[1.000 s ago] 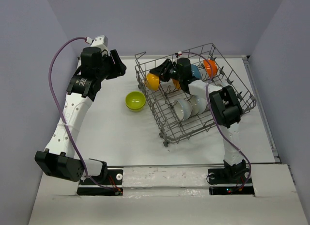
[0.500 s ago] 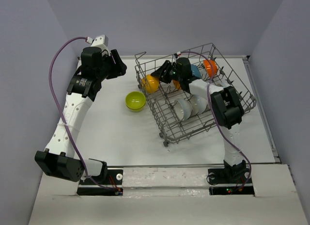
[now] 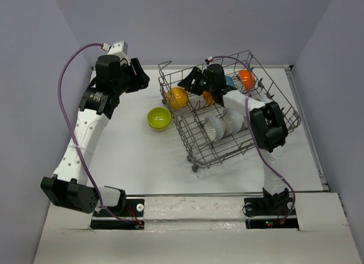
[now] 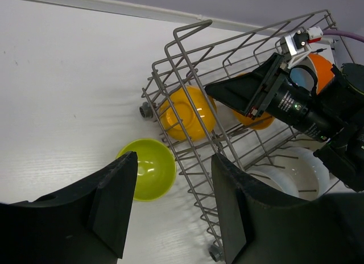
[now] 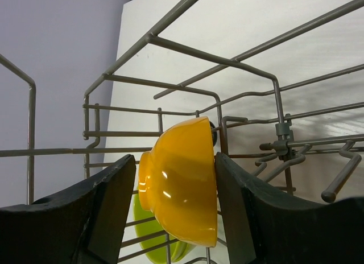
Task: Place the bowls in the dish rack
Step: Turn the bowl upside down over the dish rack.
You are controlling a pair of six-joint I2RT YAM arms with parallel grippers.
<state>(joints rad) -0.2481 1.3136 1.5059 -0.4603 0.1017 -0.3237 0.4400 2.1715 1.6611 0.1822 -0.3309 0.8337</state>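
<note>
Two white bowls (image 3: 215,128), two yellow-orange bowls (image 3: 177,97) with one of them half hidden, one orange bowl (image 3: 246,78), one blue bowl (image 3: 230,81) and one lime green bowl (image 3: 158,118) make seven in all. There is one dish rack (image 3: 227,149). There are two arms, the left arm (image 3: 85,133) and the right arm (image 3: 267,127).

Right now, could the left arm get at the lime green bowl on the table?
Probably yes. The lime green bowl sits upright on bare table beside the dish rack, outside its wires, nothing over it. The left arm hangs nearby, jaws open and empty, facing it.
</note>
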